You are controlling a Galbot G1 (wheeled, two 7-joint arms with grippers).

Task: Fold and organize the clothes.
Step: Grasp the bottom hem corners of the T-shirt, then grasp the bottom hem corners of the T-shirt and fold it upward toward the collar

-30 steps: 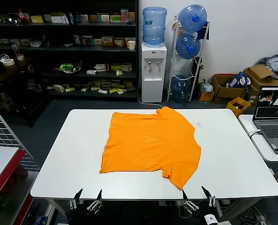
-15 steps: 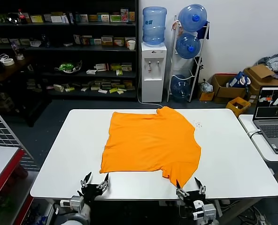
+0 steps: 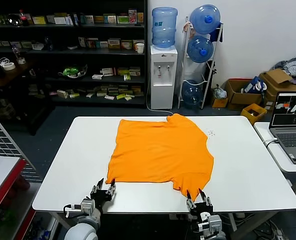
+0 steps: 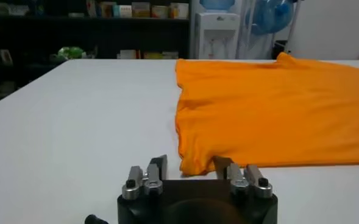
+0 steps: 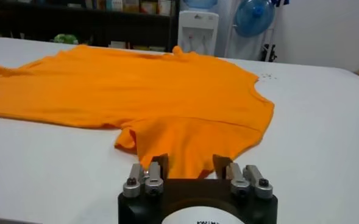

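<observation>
The orange T-shirt (image 3: 160, 155) lies spread flat on the white table (image 3: 68, 165), plain side up, no lettering showing. My left gripper (image 3: 107, 188) is open at the shirt's near left corner (image 4: 194, 163), which lies between its fingers. My right gripper (image 3: 197, 196) is open at the near right sleeve tip (image 5: 188, 163), with orange cloth between its fingers. The shirt also fills the right wrist view (image 5: 149, 91).
A laptop (image 3: 290, 127) stands on a side table at the right. Behind the table are a water dispenser (image 3: 163, 70), a bottle rack (image 3: 200, 50), dark shelves (image 3: 63, 55) and cardboard boxes (image 3: 248, 95). A wire rack (image 3: 3, 140) stands at the left.
Both grippers have moved forward from the table's front edge to the shirt's near edge, the left to the near left corner, the right to the sleeve tip. The shirt has not moved.
</observation>
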